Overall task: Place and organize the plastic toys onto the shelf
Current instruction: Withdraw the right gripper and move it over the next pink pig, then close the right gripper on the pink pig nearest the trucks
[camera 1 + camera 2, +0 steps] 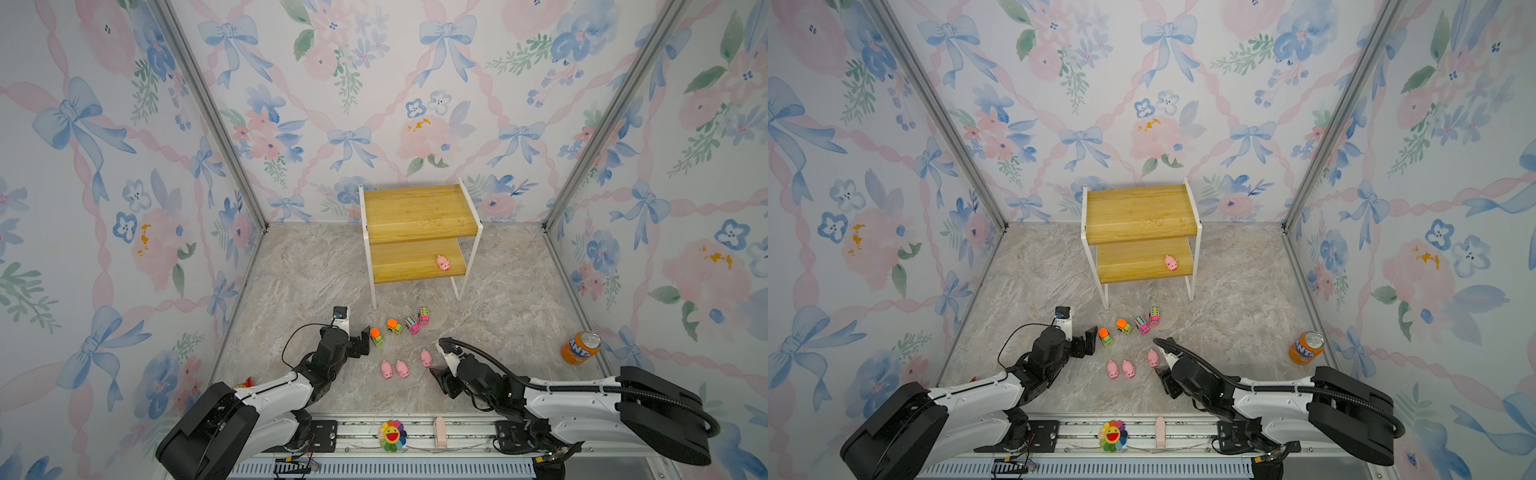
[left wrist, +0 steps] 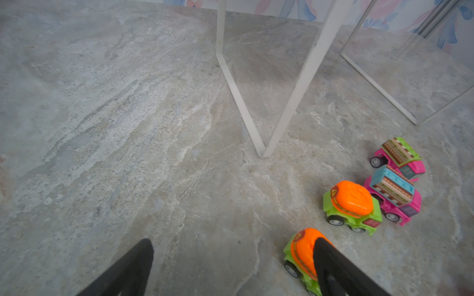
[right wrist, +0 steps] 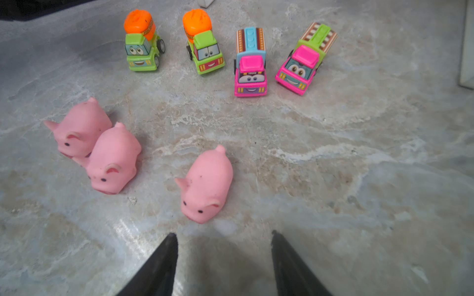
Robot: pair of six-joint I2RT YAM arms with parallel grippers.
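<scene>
Yellowish wood-grain boards mark the shelf (image 1: 419, 216) at the back of the marble table (image 1: 519, 332) in both top views; one pink pig (image 1: 443, 263) is seen on its lower board, toward the right end, while the upper board is bare. Three more pigs (image 1: 402, 368) and four trucks (image 1: 412, 324) are found on the table in front of the shelf, between the left claw (image 1: 362, 341) and the right claw (image 1: 439, 376). In the left wrist view the left claw is held wide with nothing gripped, and one finger (image 2: 333, 266) is seen across the nearest green truck (image 2: 300, 253); contact cannot be told. In the right wrist view the right claw is spread partway and empty, with the lone pig (image 3: 205, 184) just ahead of it. The pigs are judged soft and light, best pinched across the flanks; the trucks are judged hard, slick and free-rolling, best taken by the cab sides above the wheels.
</scene>
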